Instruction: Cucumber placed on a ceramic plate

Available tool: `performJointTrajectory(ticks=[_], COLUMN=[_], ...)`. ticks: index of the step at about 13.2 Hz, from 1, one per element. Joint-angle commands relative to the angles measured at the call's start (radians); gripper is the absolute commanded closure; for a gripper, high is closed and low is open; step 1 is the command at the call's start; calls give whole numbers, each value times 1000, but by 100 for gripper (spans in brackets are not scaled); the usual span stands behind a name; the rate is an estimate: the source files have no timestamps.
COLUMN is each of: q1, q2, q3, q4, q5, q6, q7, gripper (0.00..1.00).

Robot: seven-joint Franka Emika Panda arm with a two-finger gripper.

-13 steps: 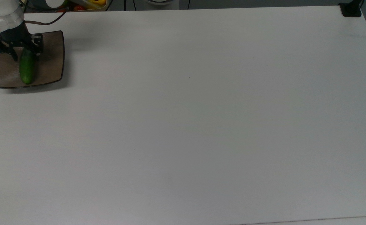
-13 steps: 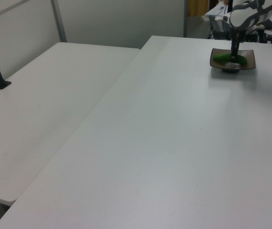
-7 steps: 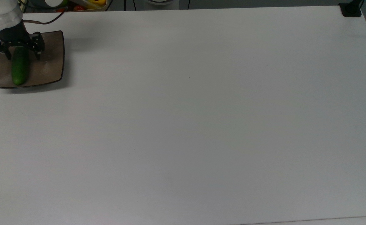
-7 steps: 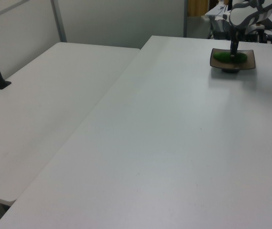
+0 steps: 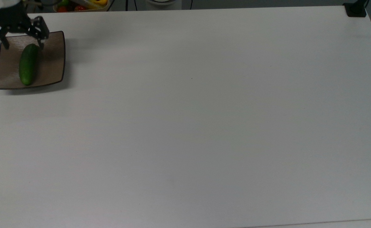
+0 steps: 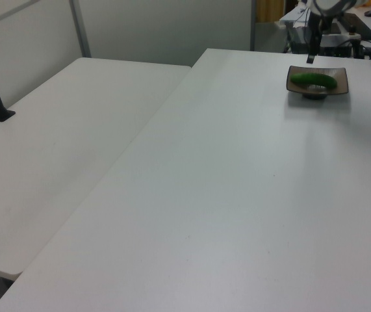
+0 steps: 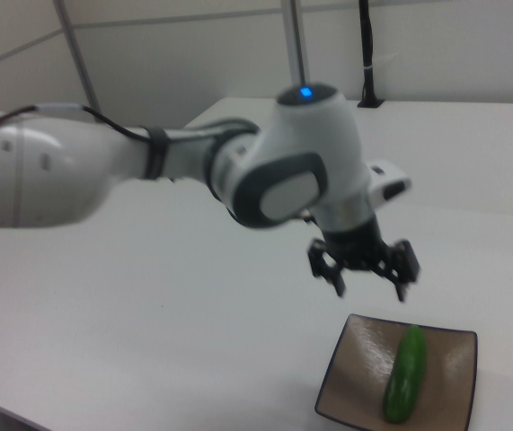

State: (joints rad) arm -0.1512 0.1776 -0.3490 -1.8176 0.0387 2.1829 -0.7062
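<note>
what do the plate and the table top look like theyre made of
The plate looks like glazed ceramic: taupe-brown, with a thin dark rim, upturned corners and a soft sheen around the cucumber. The table looks like matte white laminate, flat and even with only dull reflections, though what lies beneath cannot be told.

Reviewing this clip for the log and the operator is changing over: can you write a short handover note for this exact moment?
Gripper: open, holding nothing, raised clear above the far edge of the ceramic plate.
Cucumber: lying flat in the plate's dished centre, free of the fingers; it sits slightly toward the top view's left of the plate.
Plate: on the white table, near the corner at the top view's upper left.
Done: cucumber is placed on the plate and released.
Left: probably nothing but taking the arm away; check that the cucumber rests steady.
</note>
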Motion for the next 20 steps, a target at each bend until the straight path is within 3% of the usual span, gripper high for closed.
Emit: performJointTrajectory(ticks=[1,3,5,8,15,20], q1=[59,88,107,108,110,137], q2=[-151,-193,-196,-231,-248,-244], q3=[-1,4,39,151,367,392], q4=[-22,19,134,187,182,159], q5=[1,1,3,3,3,-2], q6=[-141,-234,-418,-535,-557,-510], q7=[63,152,292,459,682,696], gripper=[0,0,0,0,0,0])
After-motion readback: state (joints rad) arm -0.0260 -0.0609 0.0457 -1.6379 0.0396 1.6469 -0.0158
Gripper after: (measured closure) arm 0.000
